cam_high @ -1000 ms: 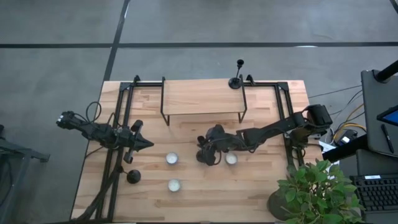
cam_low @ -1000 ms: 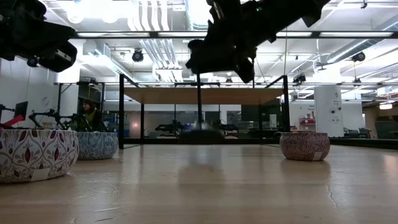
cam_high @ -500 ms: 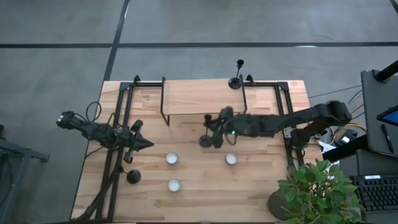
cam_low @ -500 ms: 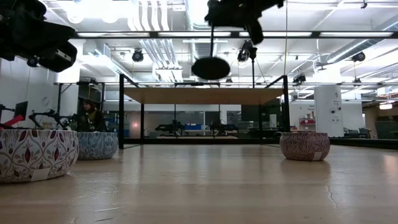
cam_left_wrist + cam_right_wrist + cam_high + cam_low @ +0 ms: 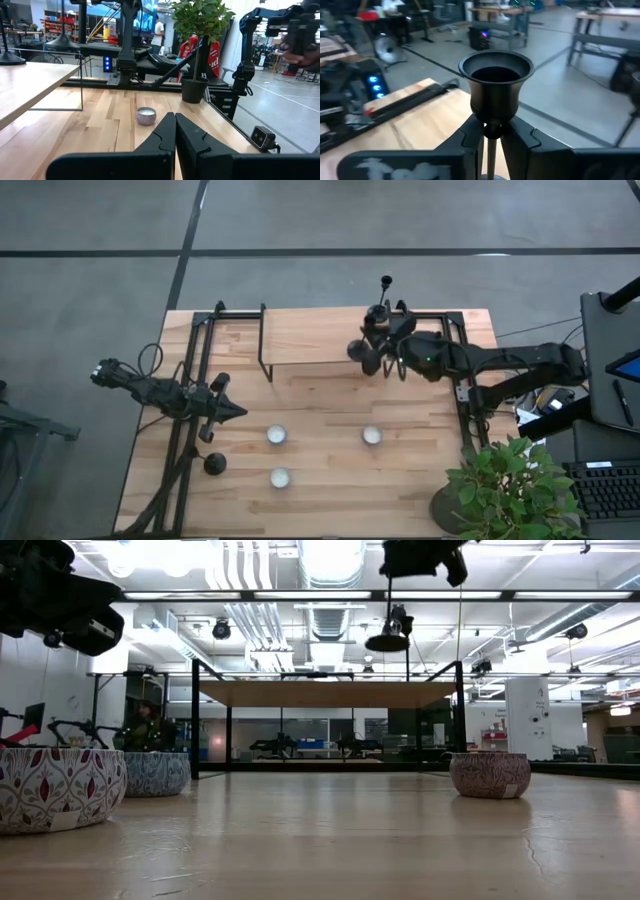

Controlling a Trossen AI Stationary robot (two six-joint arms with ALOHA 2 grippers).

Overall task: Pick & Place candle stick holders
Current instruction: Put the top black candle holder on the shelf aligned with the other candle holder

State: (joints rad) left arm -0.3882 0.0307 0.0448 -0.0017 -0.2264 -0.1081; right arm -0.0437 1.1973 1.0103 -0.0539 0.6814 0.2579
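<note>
Black candlestick holder (image 5: pixel 495 82) clamped in my right gripper (image 5: pixel 491 131) above the wooden shelf (image 5: pixel 320 335); next, I lower it beside the placed holder (image 5: pixel 380 308). Left gripper (image 5: pixel 174 131) closed, idle.

I could read only part of a word in my views. The red banners behind the plant (image 5: pixel 200 30) in my left wrist view carried white lettering, partly hidden, with "ud" readable.

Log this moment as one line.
right gripper: holding candle holder aloft by shelf | left gripper: idle, shut, table's left
</note>
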